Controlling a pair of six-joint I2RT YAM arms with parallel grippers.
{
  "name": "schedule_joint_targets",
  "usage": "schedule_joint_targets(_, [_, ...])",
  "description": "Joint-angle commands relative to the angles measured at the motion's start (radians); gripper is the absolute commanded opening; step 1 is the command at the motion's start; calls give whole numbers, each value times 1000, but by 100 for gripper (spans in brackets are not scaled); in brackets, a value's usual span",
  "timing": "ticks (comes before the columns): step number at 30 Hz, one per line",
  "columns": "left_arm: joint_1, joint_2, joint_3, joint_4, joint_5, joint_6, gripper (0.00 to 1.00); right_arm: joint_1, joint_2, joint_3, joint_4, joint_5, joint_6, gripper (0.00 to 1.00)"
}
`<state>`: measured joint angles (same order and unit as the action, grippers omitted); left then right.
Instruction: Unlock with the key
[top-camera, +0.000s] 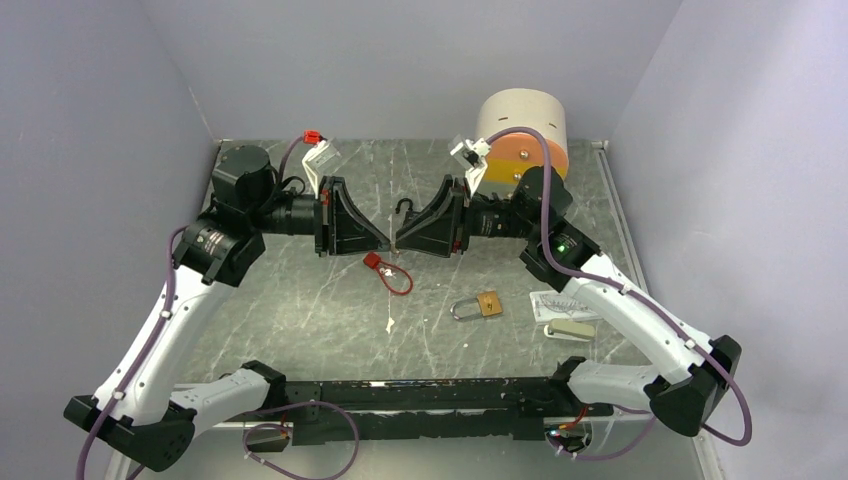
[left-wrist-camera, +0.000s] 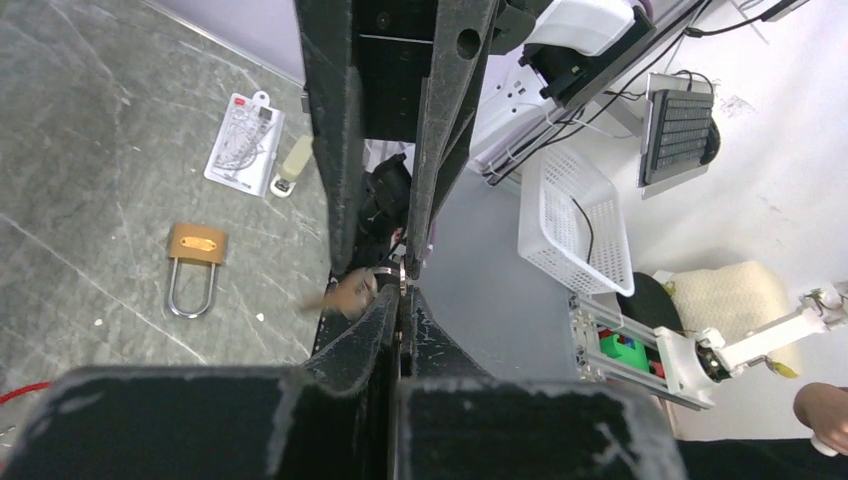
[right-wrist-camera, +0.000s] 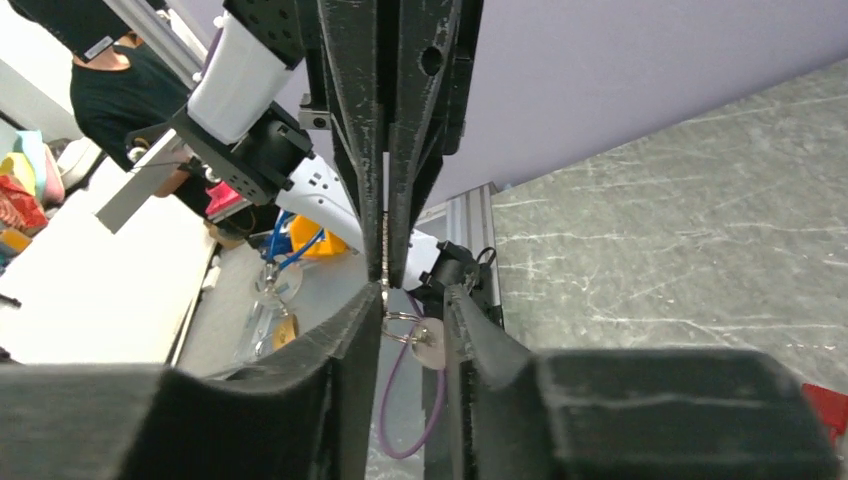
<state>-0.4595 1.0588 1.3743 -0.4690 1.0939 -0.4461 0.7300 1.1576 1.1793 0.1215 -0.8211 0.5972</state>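
Note:
The brass padlock (top-camera: 480, 303) lies flat on the table with its shackle pointing left; it also shows in the left wrist view (left-wrist-camera: 195, 250). Both grippers meet tip to tip in the air above the table's middle. My left gripper (top-camera: 385, 240) is shut on a thin metal key (left-wrist-camera: 403, 272), held edge-on between its fingertips (left-wrist-camera: 380, 320). A key ring (right-wrist-camera: 402, 325) with a second key (right-wrist-camera: 428, 345) hangs from it. My right gripper (top-camera: 399, 240) is open, and its fingers (right-wrist-camera: 350, 330) stand on either side of the ring and the hanging key.
A red tag on a red cord loop (top-camera: 385, 272) lies under the grippers. A white card package (top-camera: 560, 303) and a beige piece (top-camera: 568, 328) lie right of the padlock. A cardboard roll with an orange face (top-camera: 522, 135) stands at the back right.

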Motion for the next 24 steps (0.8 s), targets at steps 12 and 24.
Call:
schedule_joint_targets(12, [-2, 3, 20, 48, -27, 31, 3, -1, 46, 41, 19, -54, 11, 11])
schedule_joint_targets(24, [-2, -54, 27, -104, -499, 86, 75, -33, -99, -70, -104, 435, -66, 0])
